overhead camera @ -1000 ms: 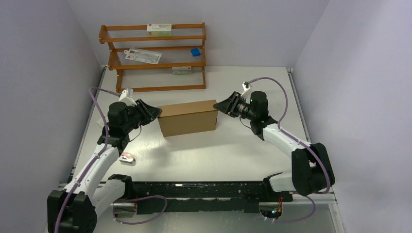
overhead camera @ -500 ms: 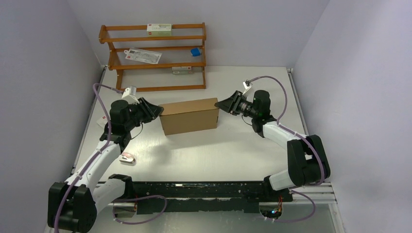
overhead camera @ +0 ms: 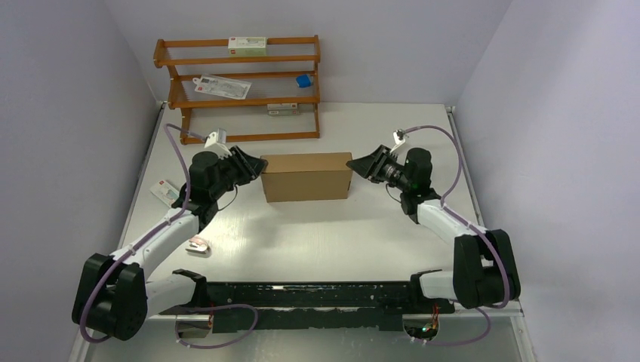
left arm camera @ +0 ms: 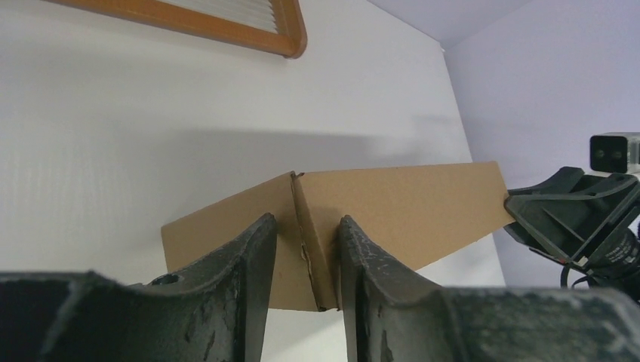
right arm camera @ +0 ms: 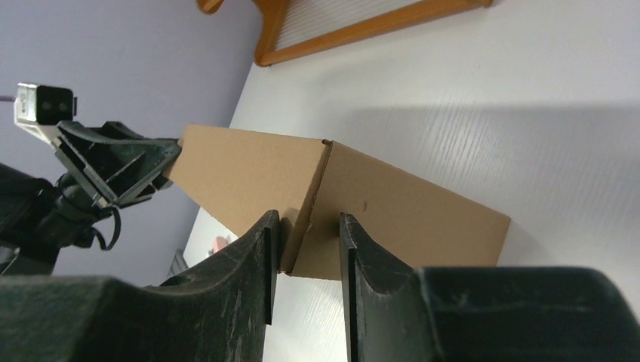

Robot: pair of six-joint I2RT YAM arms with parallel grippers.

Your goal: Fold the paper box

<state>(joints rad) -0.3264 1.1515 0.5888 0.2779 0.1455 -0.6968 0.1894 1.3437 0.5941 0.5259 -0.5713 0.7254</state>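
Held folded above the table (overhead camera: 317, 234), the paper box (overhead camera: 306, 177) lies between the left gripper (overhead camera: 259, 163) and the right gripper (overhead camera: 351, 161), one at each end. Each gripper's jaws stand narrowly apart astride a vertical corner edge; how firmly they pinch it cannot be told.

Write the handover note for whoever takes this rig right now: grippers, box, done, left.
Left gripper: at the box's left end, fingers partly apart astride its corner edge; a firm grip cannot be confirmed.
Right gripper: the same at the right end.
Paper box: held up above mid-table, in front of the wooden rack, between the two grippers.
Done: the box looks folded shut, with no loose flaps visible.
Left: probably only setting the box down and backing both arms off; the far side is hidden, so check it.
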